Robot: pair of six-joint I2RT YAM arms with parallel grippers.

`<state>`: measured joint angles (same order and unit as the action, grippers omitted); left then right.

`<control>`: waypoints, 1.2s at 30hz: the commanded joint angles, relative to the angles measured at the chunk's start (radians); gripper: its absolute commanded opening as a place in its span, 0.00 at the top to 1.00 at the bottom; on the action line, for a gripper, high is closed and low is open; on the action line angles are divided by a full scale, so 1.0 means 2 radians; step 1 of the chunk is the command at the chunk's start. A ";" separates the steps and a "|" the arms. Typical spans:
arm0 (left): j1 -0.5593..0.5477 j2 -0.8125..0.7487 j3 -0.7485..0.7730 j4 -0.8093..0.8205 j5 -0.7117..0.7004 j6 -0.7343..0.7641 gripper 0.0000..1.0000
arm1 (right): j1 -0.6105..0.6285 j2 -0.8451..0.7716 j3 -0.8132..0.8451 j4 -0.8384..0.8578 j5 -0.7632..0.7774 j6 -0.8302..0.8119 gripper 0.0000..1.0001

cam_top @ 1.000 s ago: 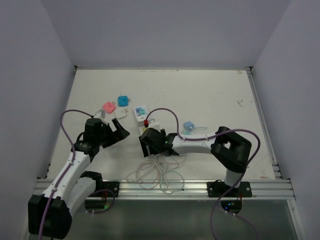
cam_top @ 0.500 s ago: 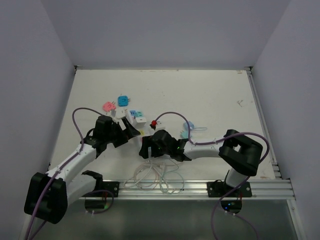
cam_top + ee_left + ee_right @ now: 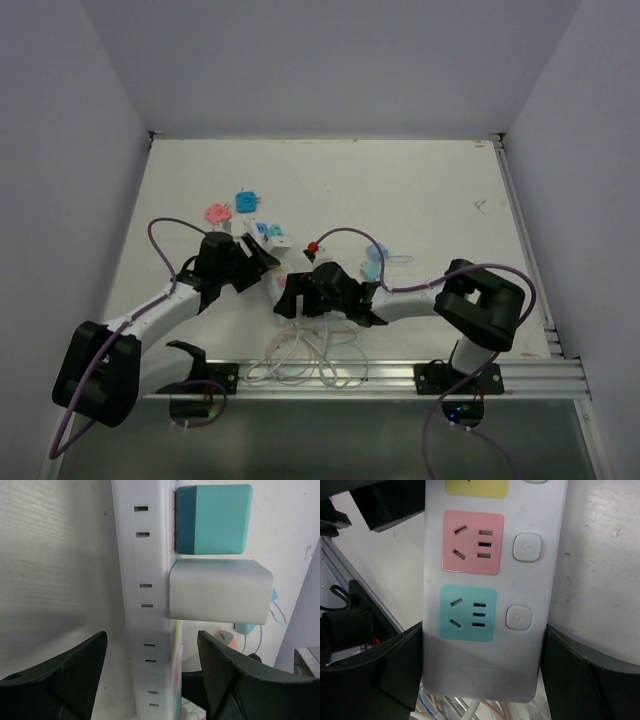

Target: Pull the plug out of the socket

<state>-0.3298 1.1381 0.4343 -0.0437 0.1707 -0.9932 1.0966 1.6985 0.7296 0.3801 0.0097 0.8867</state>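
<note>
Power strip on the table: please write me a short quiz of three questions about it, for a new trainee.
1. True or false: the left gripper is shut on the white plug.
2. In the right wrist view, which outlet face lies nearest the visible end of the power strip? A pink, B turquoise, C yellow.
3. Fill in: in the left wrist view, ___ things are plugged into the strip.
Key: 1 false, its jaws stand open on either side of the strip. 2 B, the turquoise face. 3 two, the white plug and a turquoise adapter.
</note>
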 commanded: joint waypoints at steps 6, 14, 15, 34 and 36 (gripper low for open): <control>-0.005 0.008 -0.038 0.080 0.000 -0.030 0.28 | -0.001 0.020 -0.002 0.065 -0.030 0.027 1.00; -0.009 -0.006 -0.060 0.105 0.002 -0.039 0.48 | -0.001 0.015 -0.008 0.062 -0.016 0.031 1.00; -0.010 -0.008 -0.061 0.108 0.003 -0.043 0.53 | -0.002 0.014 -0.010 0.059 -0.014 0.033 1.00; -0.013 0.019 -0.022 0.083 0.032 0.048 1.00 | -0.080 -0.094 -0.030 0.001 -0.044 0.009 0.01; -0.014 0.028 -0.014 0.083 0.034 0.058 1.00 | -0.094 -0.107 -0.019 -0.032 -0.049 -0.005 0.01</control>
<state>-0.3580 1.1698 0.3546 0.1181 0.2222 -0.9817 0.9550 1.5421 0.6708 0.3893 -0.0742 0.9173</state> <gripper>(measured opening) 0.391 0.986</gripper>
